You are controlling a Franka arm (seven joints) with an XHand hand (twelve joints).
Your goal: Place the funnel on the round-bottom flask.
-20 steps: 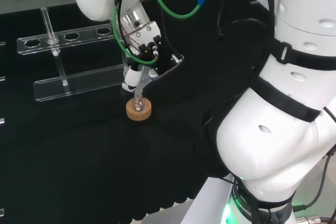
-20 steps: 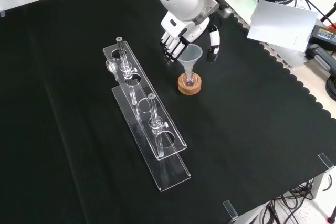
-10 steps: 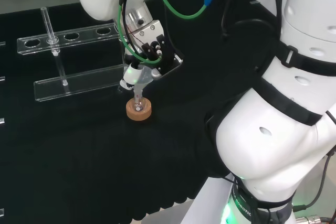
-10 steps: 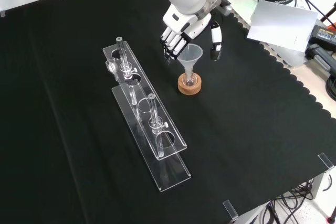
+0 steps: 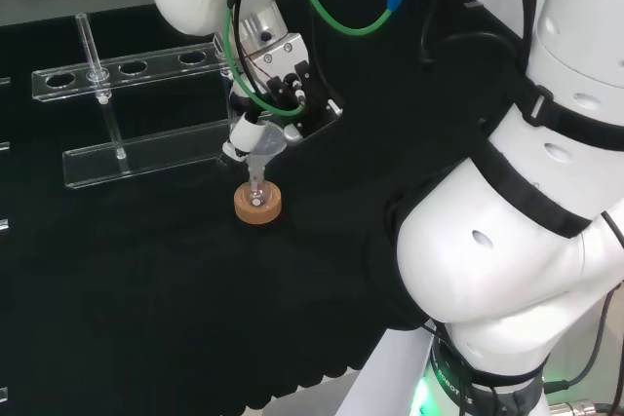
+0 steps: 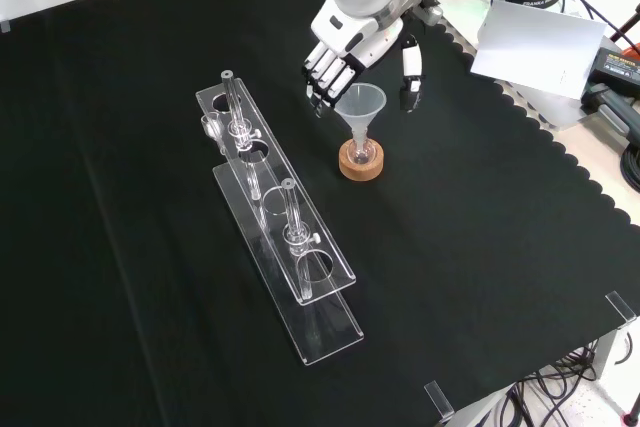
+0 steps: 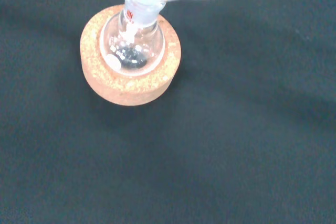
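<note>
The fingers hang straight and spread, released, holding nothing; in the front view they sit just up and left of the clear cone-shaped plastic funnel, with the thumb to its upper right, so the black and white hand brackets the cone without touching it, as far as that view shows. The funnel stands upright near the top centre of the front view, its stem down in the neck of the small clear round-bottom glass flask, which rests in a tan cork ring stand on the black-clothed bench. In the wrist view the stem enters the neck cleanly and the flask sits centred in the ring.

The placing looks done, so the step in hand is probably the retreat. To do it well, lift the hand straight up and away, keeping fingers and thumb wide so none clips the funnel's rim; a knock there could tip the light flask out of its ring. Avoid swinging toward the clear acrylic test-tube rack at left centre of the front view.
</note>
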